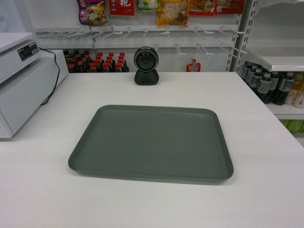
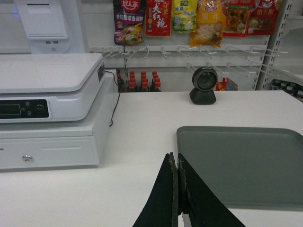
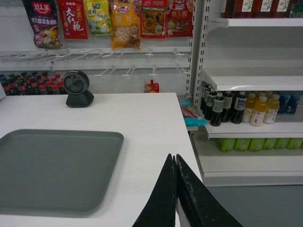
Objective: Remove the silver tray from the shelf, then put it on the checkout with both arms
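The silver tray (image 1: 152,142) lies flat and bare on the white checkout (image 1: 266,142), in front of the black round scanner (image 1: 146,65). Neither arm shows in the head view. In the left wrist view my left gripper (image 2: 176,158) is shut on nothing, above the counter just off the silver tray's (image 2: 246,161) near left corner. My right gripper (image 3: 174,160) is shut too and holds nothing, over the checkout (image 3: 151,123) to the right of the silver tray (image 3: 52,165). A white shelf (image 3: 255,78) of drink bottles stands at the right.
The white register machine (image 2: 47,109) with its black cable sits at the counter's left. Behind the counter hang hooks and snack packets (image 1: 173,12), with red-capped bottles (image 1: 97,61) below. Shelves of drink bottles (image 3: 246,109) stand right of the counter's edge.
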